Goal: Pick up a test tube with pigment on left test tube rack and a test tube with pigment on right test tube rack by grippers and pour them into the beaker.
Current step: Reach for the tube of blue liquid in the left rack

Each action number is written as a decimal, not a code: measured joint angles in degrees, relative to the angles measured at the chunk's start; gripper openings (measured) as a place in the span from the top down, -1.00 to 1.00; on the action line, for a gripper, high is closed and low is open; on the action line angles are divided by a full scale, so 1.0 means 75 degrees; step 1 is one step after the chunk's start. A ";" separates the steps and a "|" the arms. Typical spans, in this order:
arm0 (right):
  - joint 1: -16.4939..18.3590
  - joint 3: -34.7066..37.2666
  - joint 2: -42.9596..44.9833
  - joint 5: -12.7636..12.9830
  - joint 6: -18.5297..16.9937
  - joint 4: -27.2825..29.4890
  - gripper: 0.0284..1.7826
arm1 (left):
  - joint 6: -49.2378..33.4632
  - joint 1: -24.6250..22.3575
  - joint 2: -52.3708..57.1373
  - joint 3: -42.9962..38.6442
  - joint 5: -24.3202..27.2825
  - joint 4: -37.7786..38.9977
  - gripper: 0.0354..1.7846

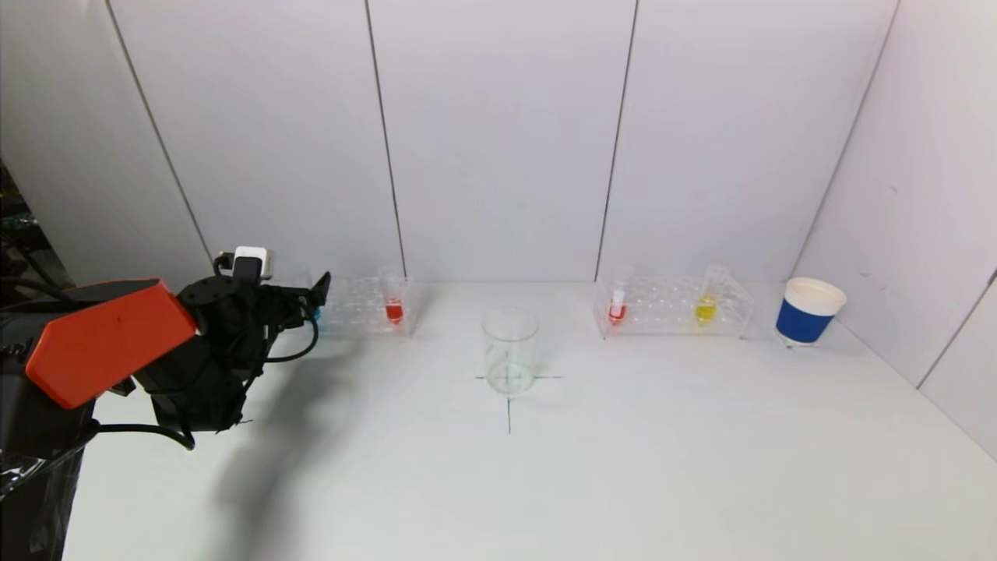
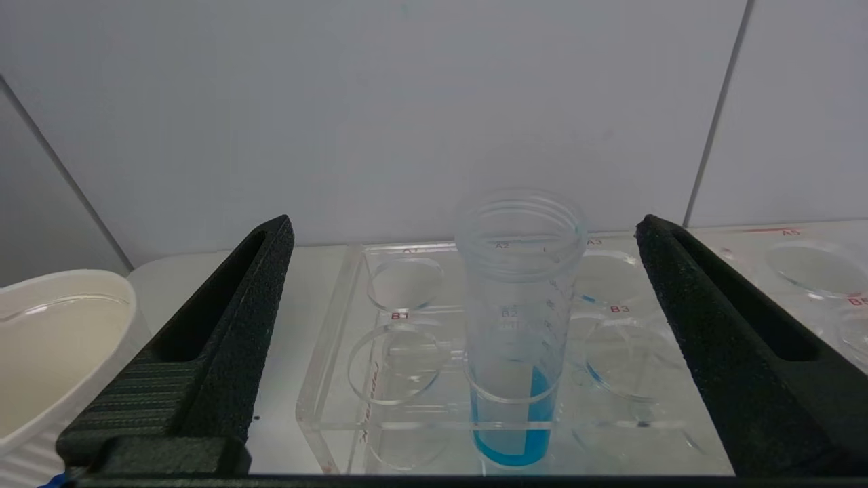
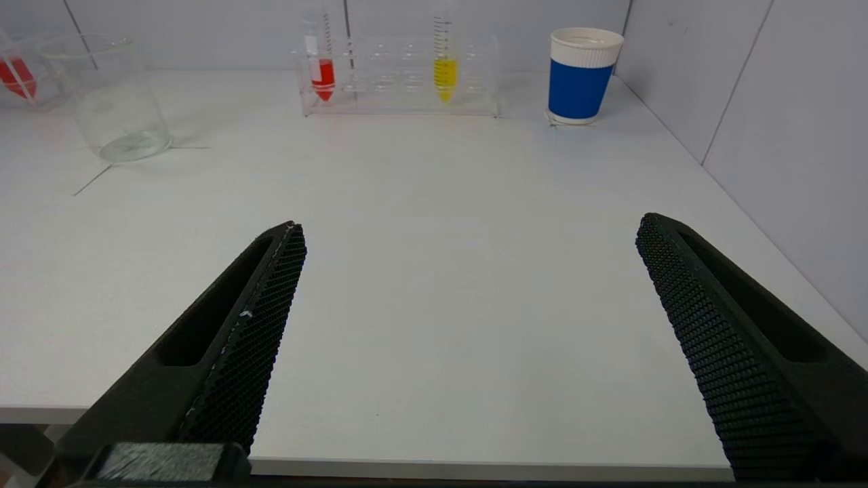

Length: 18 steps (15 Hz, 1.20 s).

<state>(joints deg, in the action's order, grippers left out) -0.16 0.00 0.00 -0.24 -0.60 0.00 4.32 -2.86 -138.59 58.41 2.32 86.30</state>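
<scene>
White panelled walls back a white table (image 1: 623,467), with the beaker (image 1: 509,351) empty on a cross mark at centre, midway between both racks, likely so either arm can reach it to pour. My left hand (image 2: 461,352) is spread wide at the left test tube rack (image 2: 352,379), its fingers (image 2: 224,339) flanking the blue test tube (image 2: 515,352) without touching it. That tube stands upright in a front-row hole, blue pigment low in the tip, so a squeeze on the clear upper part looks like the next move. A white cup (image 2: 47,352) sits just beside the rack's outer end; I judge that a bump risk on the lift. Same rack holds a red test tube (image 1: 394,300) at the end nearest the beaker. My right hand (image 3: 468,352) is also spread, holding nothing, parked over the near table edge, well apart from the right test tube rack (image 3: 400,74). That rack carries a red-filled tube (image 3: 323,68) and a yellow test tube (image 3: 444,64), both upright. A blue paper cup (image 3: 583,74) stands just beyond it. Nothing picked or poured yet.
</scene>
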 joint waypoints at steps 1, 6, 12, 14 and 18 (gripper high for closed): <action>0.0000 0.0000 0.0000 0.0003 -0.0003 0.0000 -0.99 | 0.0005 0.0015 -0.0021 0.0021 -0.0008 0.0003 -0.98; 0.0003 0.0000 0.0000 0.0000 0.0000 0.0000 -0.99 | 0.0008 0.0023 -0.0106 0.0080 0.0000 0.0000 -0.98; 0.0000 0.0000 0.0000 0.0003 -0.0003 0.0000 -0.99 | 0.0008 0.0114 -0.0213 0.0177 0.0003 0.0000 -0.98; 0.0000 0.0000 0.0000 0.0000 -0.0003 0.0000 -0.99 | 0.0011 0.0119 -0.0228 0.0190 0.0021 0.0003 -0.98; 0.0000 0.0000 0.0000 0.0000 -0.0003 0.0000 -0.99 | 0.0020 0.0140 -0.0245 0.0192 0.0033 0.0003 -0.98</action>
<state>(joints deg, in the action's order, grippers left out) -0.16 0.00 0.00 -0.24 -0.62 0.00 4.46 -1.82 -140.44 59.84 2.56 86.32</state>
